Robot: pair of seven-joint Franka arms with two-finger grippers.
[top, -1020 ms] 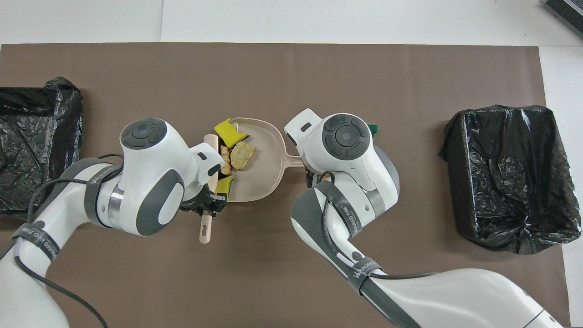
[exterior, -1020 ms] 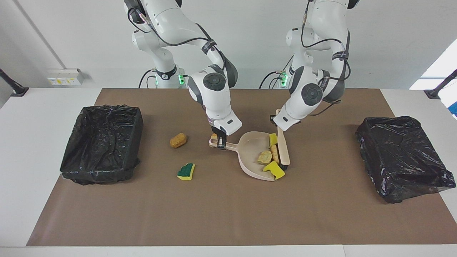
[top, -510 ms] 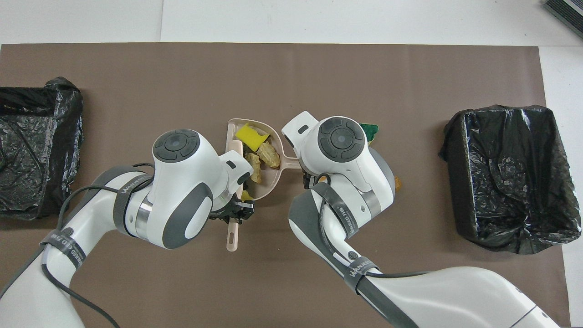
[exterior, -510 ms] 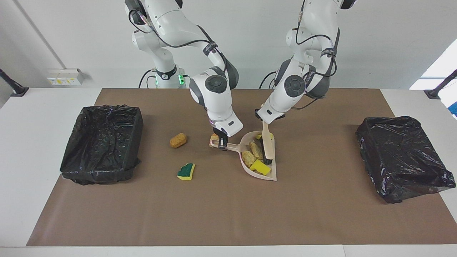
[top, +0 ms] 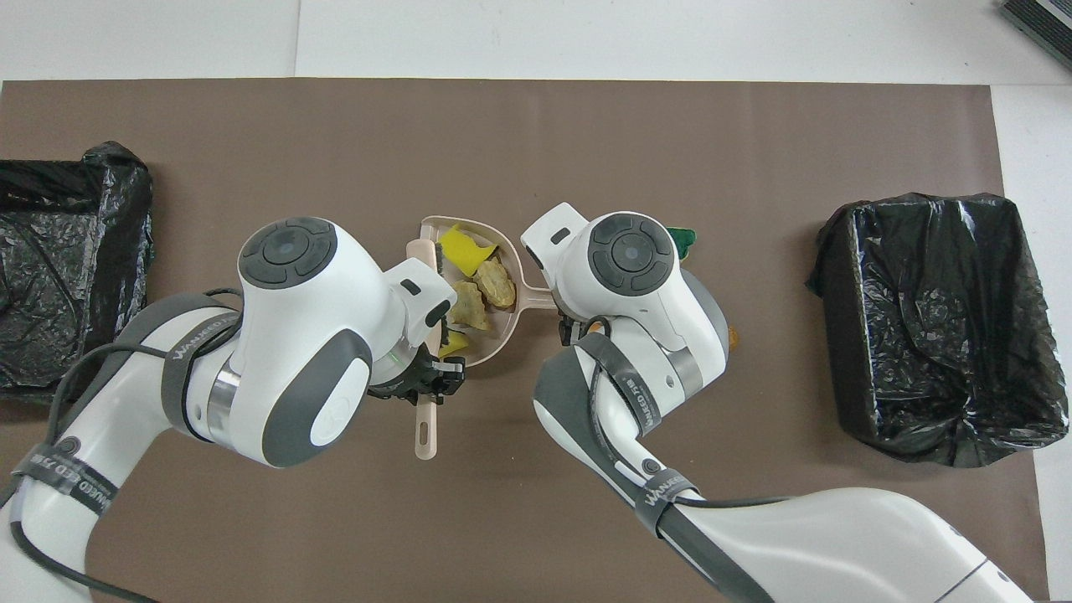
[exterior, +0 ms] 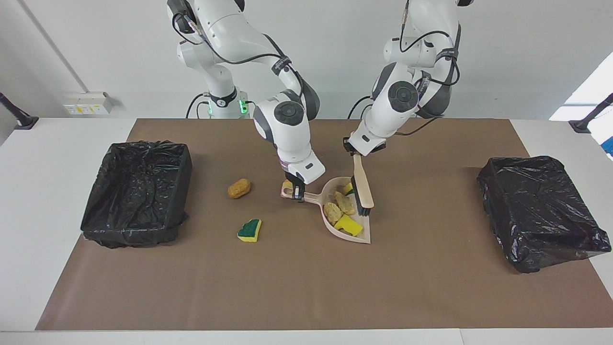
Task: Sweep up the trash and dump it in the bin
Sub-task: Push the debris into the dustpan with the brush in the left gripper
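Brown mat [exterior: 297, 287]: laid over most of the white tabletop.

Bins: one black-lined bin [exterior: 136, 191] stands at the right arm's end of the table, a second black-lined bin [exterior: 539, 211] at the left arm's end; both are well apart from the central work.

Dustpan [exterior: 357, 235], beige: set near the table's middle, handle raised a little and toward the right arm's end, mouth toward the left arm's end. The handle is gripped by the right gripper [exterior: 297, 192], fingers closed on it.

Brush [exterior: 362, 188], beige with black bristles: held by its handle in the left gripper [exterior: 355, 152], long axis running from the robots toward the table's front edge, bristle end down at the dustpan's open mouth.

Trash in the dustpan: two tan lumps [exterior: 338, 207] and a yellow sponge piece [exterior: 348, 224], bunched against the pan floor; another yellow scrap [exterior: 348, 188] shows beside the brush.

Trash loose on the mat: an orange lump [exterior: 239, 188] and a green-backed sponge piece [exterior: 250, 230], between the dustpan handle and the right arm's bin. In the overhead view both are largely hidden by the right arm.
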